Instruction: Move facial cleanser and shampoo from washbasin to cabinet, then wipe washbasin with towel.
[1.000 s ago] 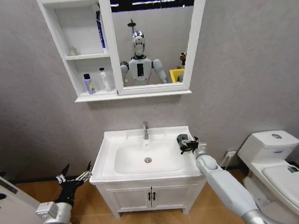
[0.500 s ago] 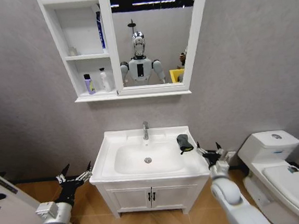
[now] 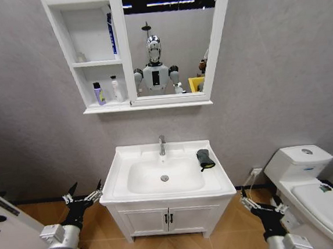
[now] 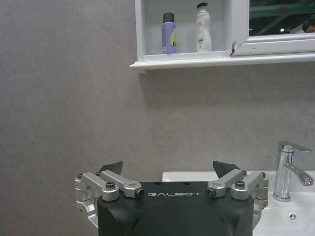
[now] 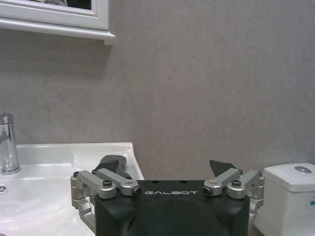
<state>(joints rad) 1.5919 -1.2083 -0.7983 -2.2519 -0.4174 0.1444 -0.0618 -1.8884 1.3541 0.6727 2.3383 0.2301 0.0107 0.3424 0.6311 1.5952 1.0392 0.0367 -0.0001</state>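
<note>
Both bottles stood in the cabinet (image 3: 93, 49) lower compartment; towel (image 3: 204, 158) lay folded on the washbasin (image 3: 165, 174) rim, well below and inboard of the right gripper (image 3: 261, 206) — jaws apart, empty, arm beside the vanity. Left gripper (image 3: 82, 196) likewise spread, parked off the basin's other side. Judgement: wipe looked finished — keep both arms clear of the rim

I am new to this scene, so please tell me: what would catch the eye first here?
The white washbasin stands centre with the dark towel lying on its right rim. Above, two bottles sit in the lowest compartment of the cabinet. The left hand and right hand are held level, open, either side of the basin.
</note>
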